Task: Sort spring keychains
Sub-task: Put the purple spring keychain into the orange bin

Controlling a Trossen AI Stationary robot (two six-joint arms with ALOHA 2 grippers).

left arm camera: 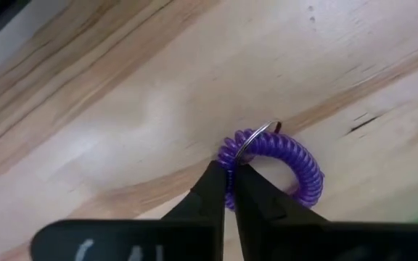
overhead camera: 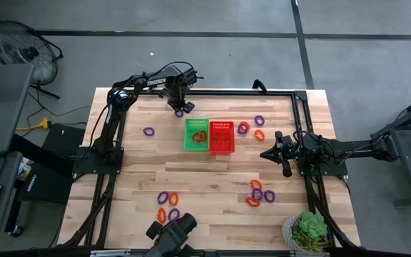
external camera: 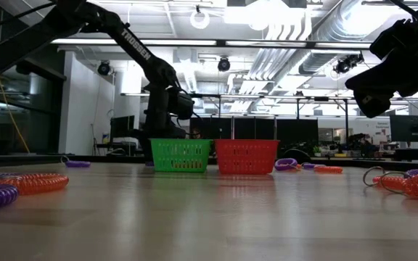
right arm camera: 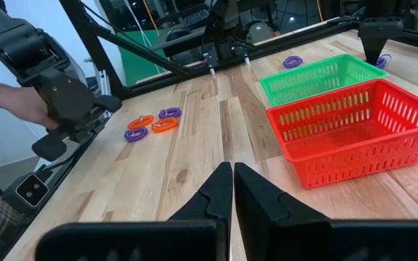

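Left tool [overhead camera: 179, 108] at the far edge of the bench [overhead camera: 212, 185], just behind the green basket [overhead camera: 196, 134]; its fingers are clamped on a purple keychain [left arm camera: 271, 163] that lies on the wood, pinched at the coil beside the metal ring. Right tool [overhead camera: 265, 154] hangs over the right side of the bench, fingers together, holding nothing.

Progress, judged from the layout: early. Green basket holds what looks like a few orange loops; red basket [overhead camera: 221, 136] shows no contents that can be made out. Most keychains are unsorted:
- one purple loop [overhead camera: 148, 131] alone, left of the baskets
- mixed group [overhead camera: 252, 127] just right of the red basket
- mixed group [overhead camera: 260, 193] near right
- mixed group [overhead camera: 168, 204] near left

The clamped purple loop is not yet lifted, so a carry and a drop remain for it, then all the rest.

Views compared: only the left wrist view shows the grip and the ring. The high view alone gives the full count of groups. The low view shows the baskets side by side but not their contents. The right wrist view shows a person's hand [right arm camera: 20, 105] at a controller off the bench edge, absent elsewhere
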